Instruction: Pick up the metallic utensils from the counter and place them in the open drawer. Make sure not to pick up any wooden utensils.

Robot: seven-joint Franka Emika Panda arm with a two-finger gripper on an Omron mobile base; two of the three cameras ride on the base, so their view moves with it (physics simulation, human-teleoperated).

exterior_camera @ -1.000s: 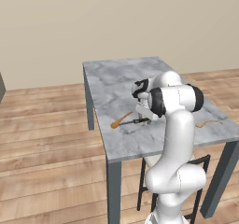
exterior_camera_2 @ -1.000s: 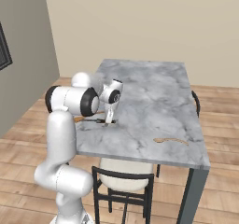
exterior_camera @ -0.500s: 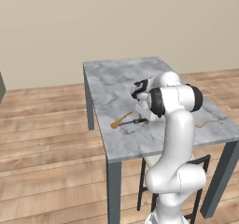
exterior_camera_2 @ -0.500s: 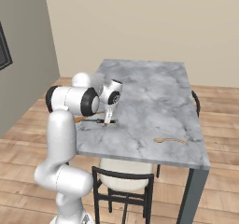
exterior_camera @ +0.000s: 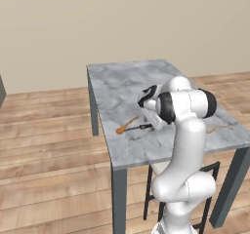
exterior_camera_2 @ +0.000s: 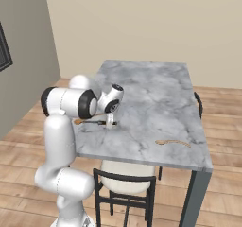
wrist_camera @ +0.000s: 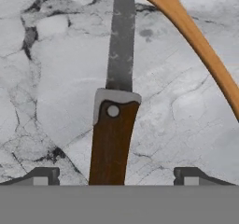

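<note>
A knife [wrist_camera: 114, 101] with a grey blade and a brown handle lies flat on the marble counter [exterior_camera: 127, 77]. My gripper [wrist_camera: 116, 176] hangs just above it, open, with one fingertip on each side of the handle and not touching it. From the base, the gripper [exterior_camera: 148, 122] [exterior_camera_2: 110, 122] points down over the knife [exterior_camera: 142, 127] [exterior_camera_2: 98, 122] near the counter's [exterior_camera_2: 151, 79] front left part. The orange-brown wooden spoon [exterior_camera: 125, 126] [wrist_camera: 196, 41] lies right beside the blade. The open drawer is out of view.
A thin light-brown wooden piece [exterior_camera: 219, 128] [exterior_camera_2: 172, 143] lies near the counter's right front edge. A dark-framed chair [exterior_camera_2: 125, 183] is tucked under the counter beside my base. A grey wall [exterior_camera_2: 23, 56] stands at the left.
</note>
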